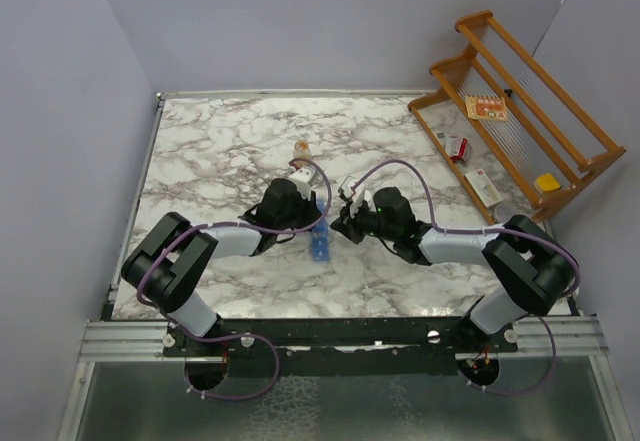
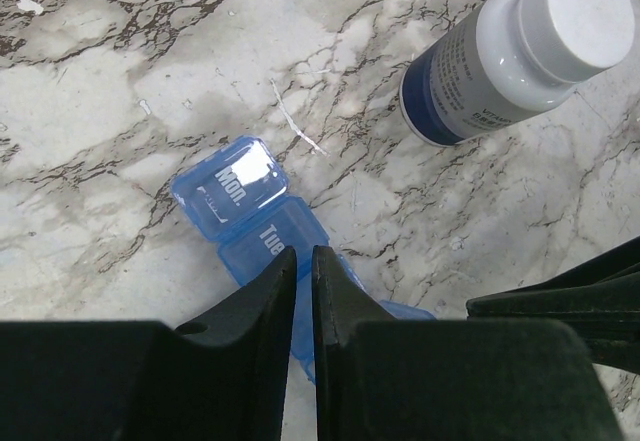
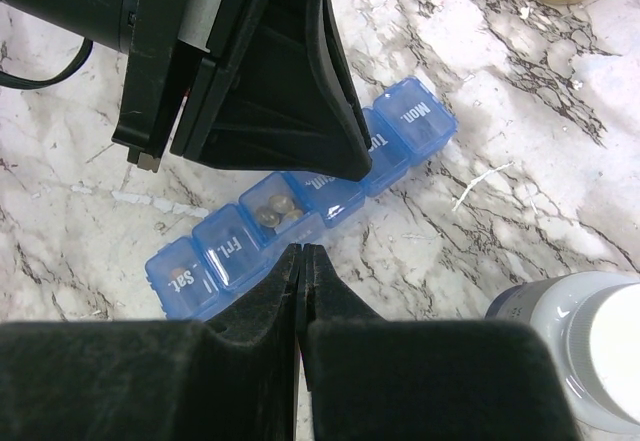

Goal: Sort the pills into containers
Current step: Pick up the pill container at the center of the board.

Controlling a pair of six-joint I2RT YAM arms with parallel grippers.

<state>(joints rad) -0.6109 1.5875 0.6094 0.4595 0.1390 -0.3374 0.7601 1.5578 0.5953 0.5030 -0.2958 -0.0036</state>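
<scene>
Over the grey-veined marble table [image 1: 220, 151], seen from above, the left arm [image 1: 225, 236] and right arm [image 1: 455, 244] lean in from either side and meet at mid-table. The containers [image 1: 319, 247], one narrow strip of translucent blue plastic, lie between them. A small amber bottle [image 1: 301, 148] stands just beyond, and a slatted wooden rack [image 1: 520, 111] sits at the far right.

From the left wrist, the left claw [image 2: 303, 261] has its matte black fingers drawn together, only a slit between them. Its tips are down at the strip beside the glossy rounded lid marked "Tue". Whether they pinch anything I cannot tell. A white bottle [image 2: 520, 51] with a smooth white cap is near.

From the right wrist, the right claw [image 3: 300, 259] is pressed closed and holds nothing. It is at the strip's near edge, by an open compartment holding small tan pills [image 3: 272, 213].
</scene>
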